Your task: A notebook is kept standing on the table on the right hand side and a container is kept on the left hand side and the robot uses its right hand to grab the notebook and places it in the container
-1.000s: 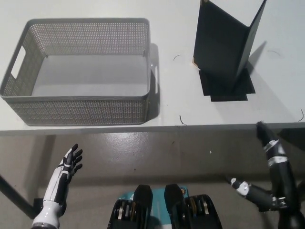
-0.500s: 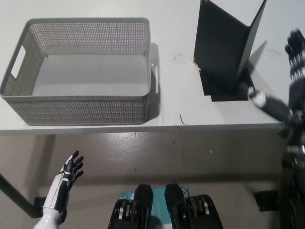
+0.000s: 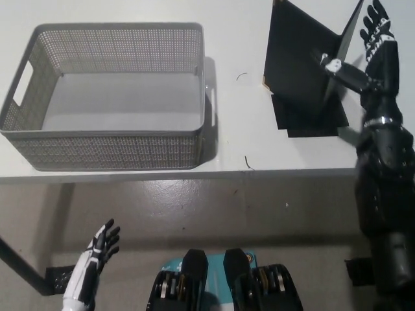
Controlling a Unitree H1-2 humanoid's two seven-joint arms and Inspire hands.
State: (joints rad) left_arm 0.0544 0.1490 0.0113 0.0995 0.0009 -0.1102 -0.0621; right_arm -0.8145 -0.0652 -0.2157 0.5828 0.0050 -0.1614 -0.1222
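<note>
A black notebook (image 3: 299, 68) stands open like a tent on the white table (image 3: 292, 152), at the right rear, over a black mat. My black right hand (image 3: 371, 52) is open right beside the notebook's right cover, its thumb against that cover's edge and its other fingers spread behind it. It is not closed on the notebook. A grey mesh container (image 3: 110, 97) sits empty on the table's left side. My white left hand (image 3: 97, 249) rests low at the lower left, below the table edge, open and holding nothing.
The table's front edge runs across the middle of the picture, with floor below it. A black table leg (image 3: 19, 269) shows at the lower left. Bare tabletop separates the container from the notebook.
My right arm has risen from below the table edge up to the notebook's right cover. My left hand has sunk a little lower. Notebook and container have not moved.
</note>
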